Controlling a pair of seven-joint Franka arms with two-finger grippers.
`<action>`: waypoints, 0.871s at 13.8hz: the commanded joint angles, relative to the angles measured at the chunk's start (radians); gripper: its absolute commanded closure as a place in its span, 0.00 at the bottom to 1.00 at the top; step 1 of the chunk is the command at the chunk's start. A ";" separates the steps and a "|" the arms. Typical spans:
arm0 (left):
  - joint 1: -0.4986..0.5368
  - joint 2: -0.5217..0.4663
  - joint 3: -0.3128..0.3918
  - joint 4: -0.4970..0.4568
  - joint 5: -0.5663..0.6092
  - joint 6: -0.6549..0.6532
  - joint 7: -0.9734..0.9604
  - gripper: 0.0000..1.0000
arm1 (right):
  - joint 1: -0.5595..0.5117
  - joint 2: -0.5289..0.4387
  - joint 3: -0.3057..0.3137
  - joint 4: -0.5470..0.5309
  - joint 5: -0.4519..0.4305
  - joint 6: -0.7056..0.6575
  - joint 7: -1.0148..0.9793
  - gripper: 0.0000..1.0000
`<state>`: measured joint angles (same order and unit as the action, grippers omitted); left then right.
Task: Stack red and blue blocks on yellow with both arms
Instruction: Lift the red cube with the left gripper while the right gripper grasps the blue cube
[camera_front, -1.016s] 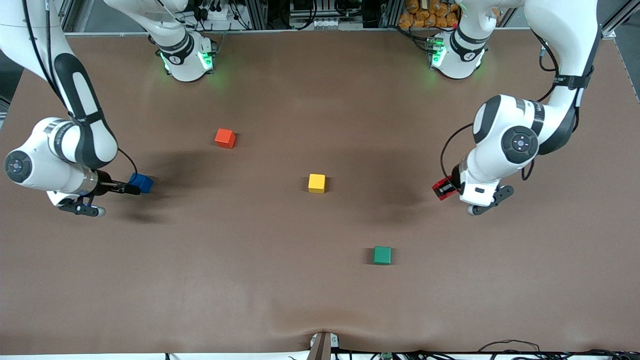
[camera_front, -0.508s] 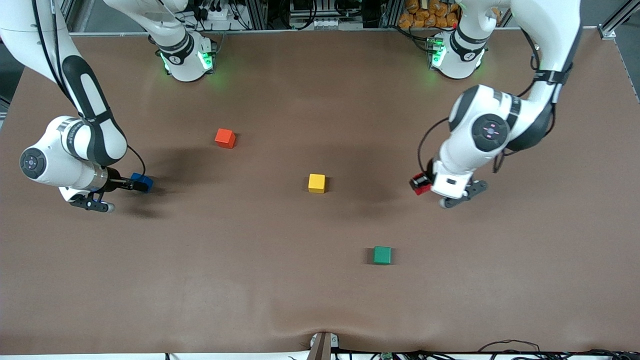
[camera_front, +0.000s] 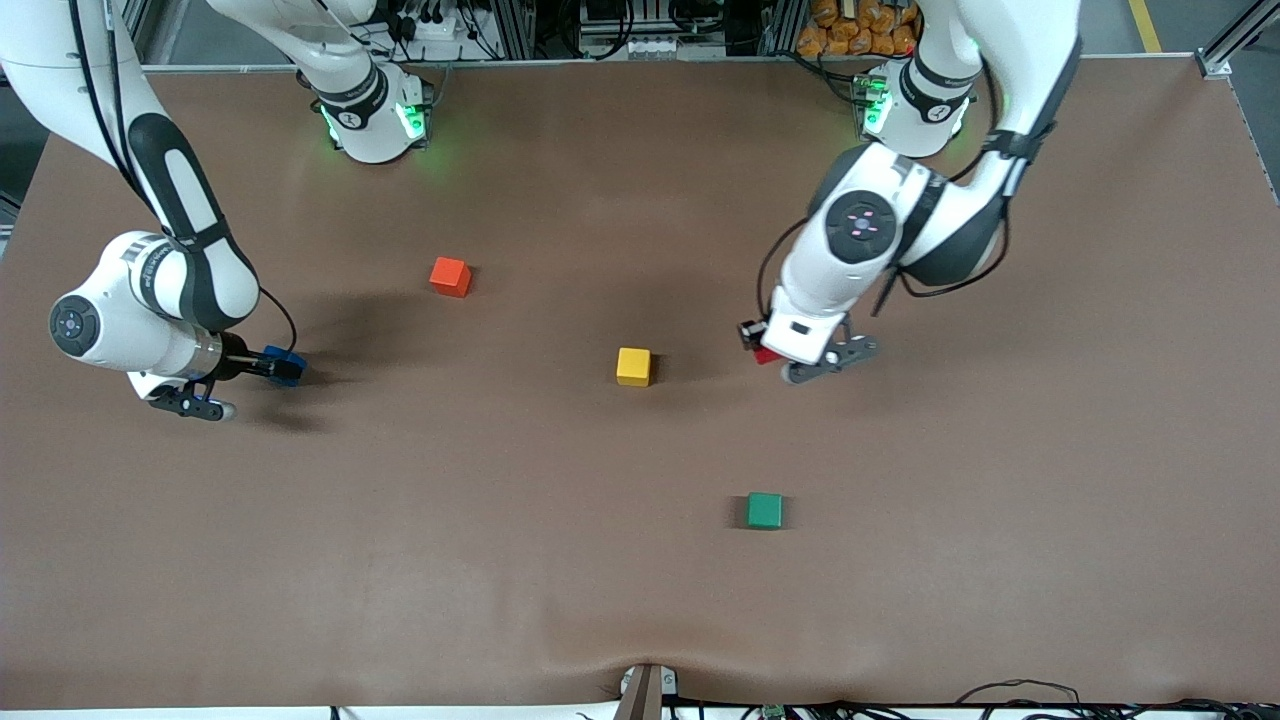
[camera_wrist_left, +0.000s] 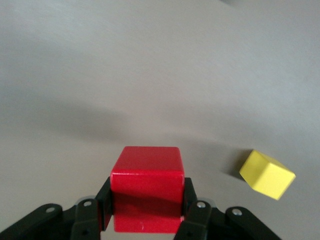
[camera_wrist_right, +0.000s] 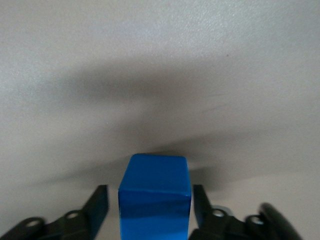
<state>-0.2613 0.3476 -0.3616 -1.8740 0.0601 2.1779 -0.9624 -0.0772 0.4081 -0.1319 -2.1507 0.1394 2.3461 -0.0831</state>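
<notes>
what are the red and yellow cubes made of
Red cube: likely painted wood or plastic, with a matte, even crimson face and crisp edges. Yellow cube: looks the same, flat bright paint with no gloss. No grain shows, so the core is uncertain.

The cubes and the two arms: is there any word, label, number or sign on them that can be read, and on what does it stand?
Red block, blue block, yellow cube: plain faces, no text.
Band on the right arm's base: printing too small to read.
Band on the left arm's base: printing too small to read.
</notes>
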 joint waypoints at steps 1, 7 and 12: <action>-0.061 0.074 0.003 0.097 0.069 -0.024 -0.019 1.00 | 0.001 0.003 -0.002 -0.015 0.026 0.022 -0.020 0.87; -0.157 0.224 0.010 0.265 0.119 -0.024 -0.015 1.00 | 0.002 0.002 -0.002 0.027 0.026 -0.060 -0.024 1.00; -0.197 0.300 0.012 0.348 0.161 -0.024 -0.007 1.00 | 0.004 -0.002 -0.003 0.225 0.026 -0.345 -0.027 1.00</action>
<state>-0.4380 0.6070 -0.3579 -1.5937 0.1969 2.1779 -0.9642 -0.0760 0.4067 -0.1319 -2.0097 0.1434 2.1032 -0.0908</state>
